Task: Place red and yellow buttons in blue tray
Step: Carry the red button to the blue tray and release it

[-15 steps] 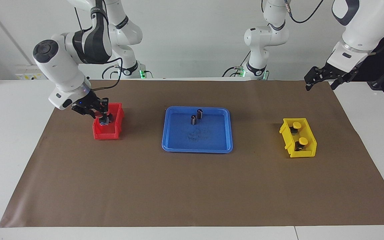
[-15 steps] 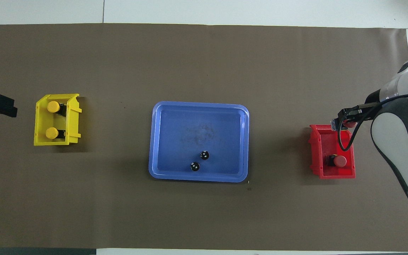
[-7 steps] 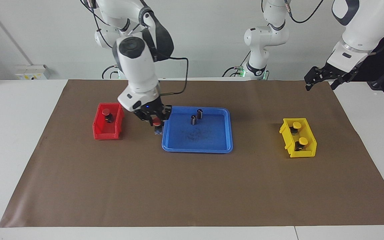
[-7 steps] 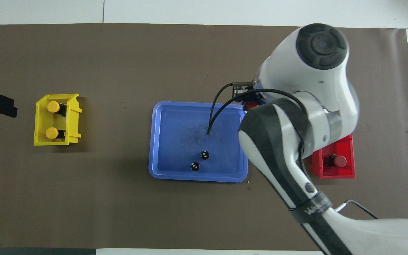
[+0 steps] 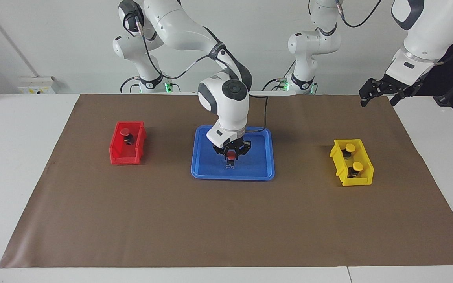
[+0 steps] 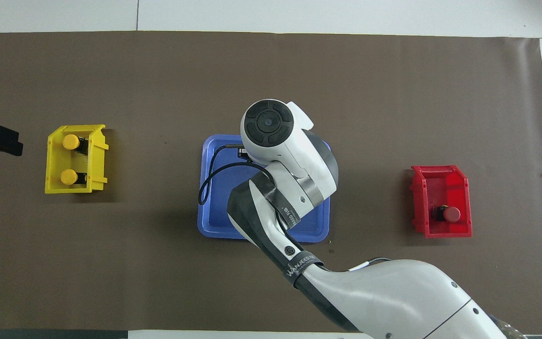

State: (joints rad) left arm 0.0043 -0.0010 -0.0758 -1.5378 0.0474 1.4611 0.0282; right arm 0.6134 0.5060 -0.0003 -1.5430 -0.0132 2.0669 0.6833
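Since half a second ago, your right gripper (image 5: 231, 155) has carried its red button (image 5: 231, 154) from the blue tray's (image 5: 264, 167) rim to over the tray's middle, jaws clamped on it; whether its body touches the floor is hard to judge. You have one more red button (image 5: 125, 132) in the red bin (image 5: 127, 156) and two yellow buttons (image 5: 350, 147) in the yellow bin (image 5: 362, 179). Your left gripper (image 5: 382, 93) waits above the bench edge, jaws apparently spread.
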